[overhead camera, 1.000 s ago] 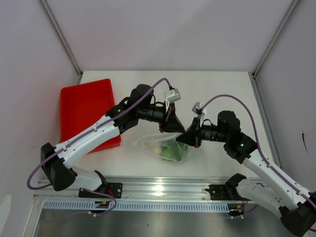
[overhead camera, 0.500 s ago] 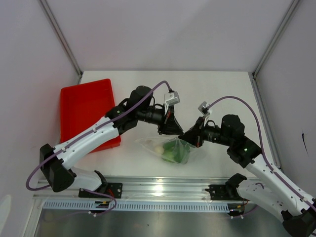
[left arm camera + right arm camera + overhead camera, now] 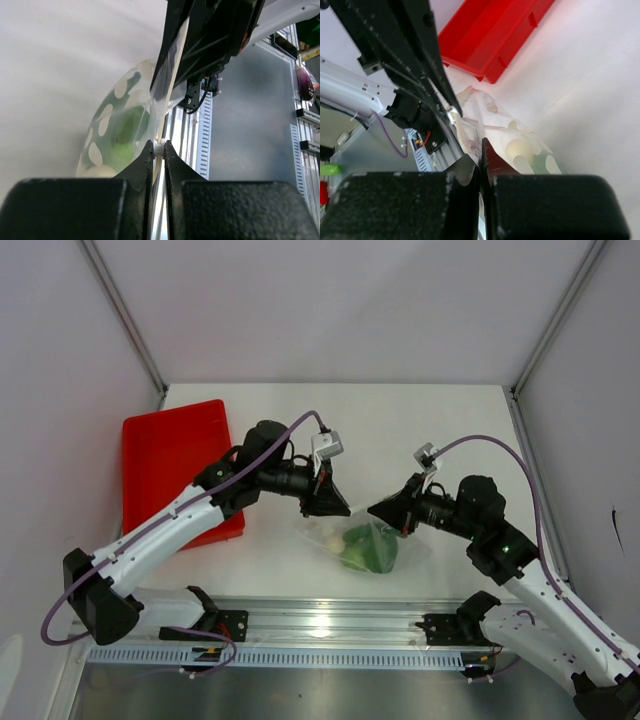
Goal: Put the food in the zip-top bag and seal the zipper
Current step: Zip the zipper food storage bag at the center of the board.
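Observation:
The zip-top bag (image 3: pixel 362 545) hangs between my two grippers just above the table's front part. The food sits inside it: green pieces (image 3: pixel 368 550) and a pale ball (image 3: pixel 328 536). My left gripper (image 3: pixel 338 508) is shut on the bag's mouth edge near its middle. In the left wrist view the fingertips (image 3: pixel 158 146) pinch the zipper (image 3: pixel 171 75), with the green food (image 3: pixel 122 137) behind the plastic. My right gripper (image 3: pixel 377 508) is shut on the same edge, also near its middle. The right wrist view (image 3: pixel 480 149) shows the bag (image 3: pixel 520 145) beside its jaws.
The red tray (image 3: pixel 170 465) lies at the left of the table, behind my left arm; it also shows in the right wrist view (image 3: pixel 495 30). A metal rail (image 3: pixel 320 620) runs along the near edge under the bag. Grey walls enclose the back and sides.
The two grippers, tips together a second ago, have drawn apart along the bag's mouth: left one leftward, right one rightward. The bag has shifted slightly right and lower.

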